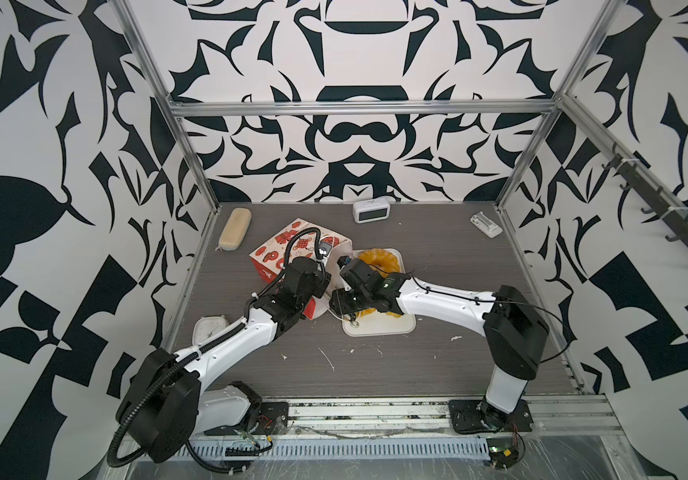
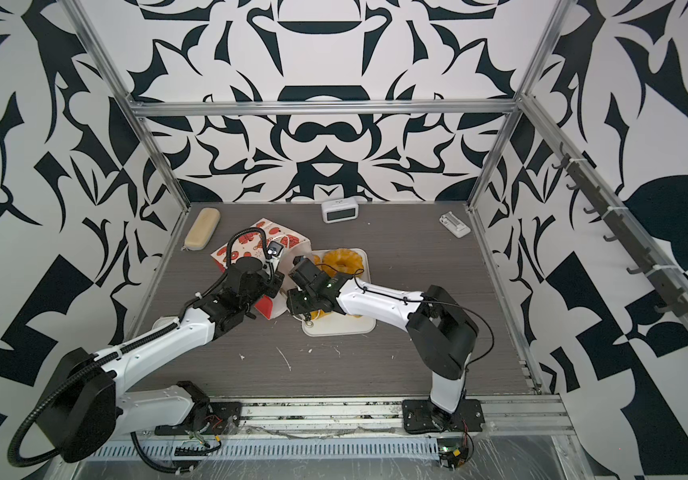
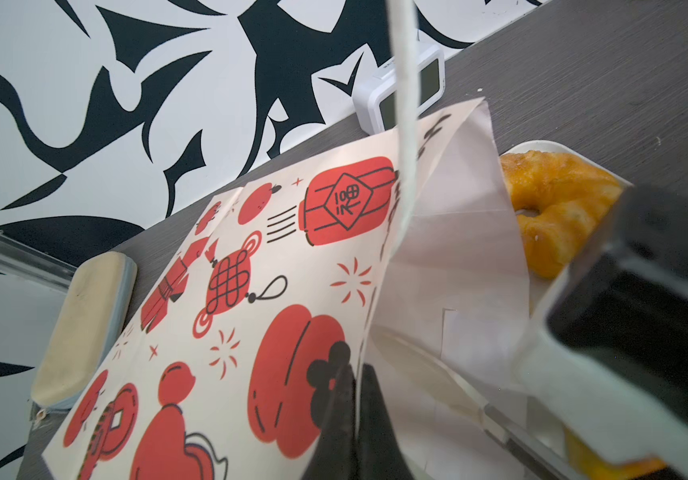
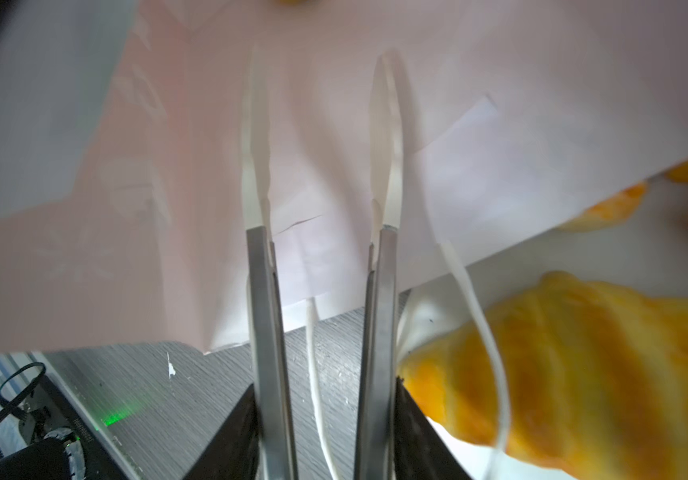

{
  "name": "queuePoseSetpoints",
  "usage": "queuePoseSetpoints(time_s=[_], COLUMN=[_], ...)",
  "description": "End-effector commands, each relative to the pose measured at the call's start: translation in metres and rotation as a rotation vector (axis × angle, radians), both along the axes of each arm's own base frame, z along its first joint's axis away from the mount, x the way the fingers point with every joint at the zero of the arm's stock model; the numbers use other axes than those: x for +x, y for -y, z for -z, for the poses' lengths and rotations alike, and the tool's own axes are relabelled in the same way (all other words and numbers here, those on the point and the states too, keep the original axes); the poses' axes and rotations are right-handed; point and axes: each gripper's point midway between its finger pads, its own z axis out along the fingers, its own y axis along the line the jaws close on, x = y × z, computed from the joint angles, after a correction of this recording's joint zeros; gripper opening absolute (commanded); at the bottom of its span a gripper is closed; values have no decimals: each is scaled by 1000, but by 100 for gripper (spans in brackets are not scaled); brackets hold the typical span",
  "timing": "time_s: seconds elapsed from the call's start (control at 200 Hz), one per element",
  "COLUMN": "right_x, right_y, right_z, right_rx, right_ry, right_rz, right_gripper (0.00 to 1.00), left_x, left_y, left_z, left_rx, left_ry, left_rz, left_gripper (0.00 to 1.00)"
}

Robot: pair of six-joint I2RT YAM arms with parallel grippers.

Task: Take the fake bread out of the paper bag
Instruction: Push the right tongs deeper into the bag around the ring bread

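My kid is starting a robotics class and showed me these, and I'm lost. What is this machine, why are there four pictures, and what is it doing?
These are two robot arms bolted at the front of a table, each ending in a two-fingered gripper. Two pictures look down from overhead; the other two come from cameras on the arms' wrists. The left gripper is shut on the rim of a red-and-white paper bag tipped on its side. The right gripper is open, holds a pair of metal tongs, and points into the bag's mouth. Beside it, a white tray carries toy pastries, including a ring loaf and a croissant. Also on the table: a beige zip case and a digital clock.
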Motion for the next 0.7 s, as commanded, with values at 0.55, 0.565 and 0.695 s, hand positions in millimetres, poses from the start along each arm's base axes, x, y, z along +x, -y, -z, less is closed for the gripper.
queuePoseSetpoints(time_s=[0.55,0.565,0.695], right_x=[46,47,54], right_y=[-34,-33,-35], right_z=[-29,-29,-25], right_rx=[84,85,101], right_ry=[113,115,121], right_rz=[50,52,63], right_gripper=[51,51,52], left_x=[-2,-2,-2], left_y=[8,8,9], left_z=[-23,-23,-24], left_rx=[-70,-71,-76], left_ry=[46,46,47], left_rz=[36,35,38], left_gripper=[0,0,0])
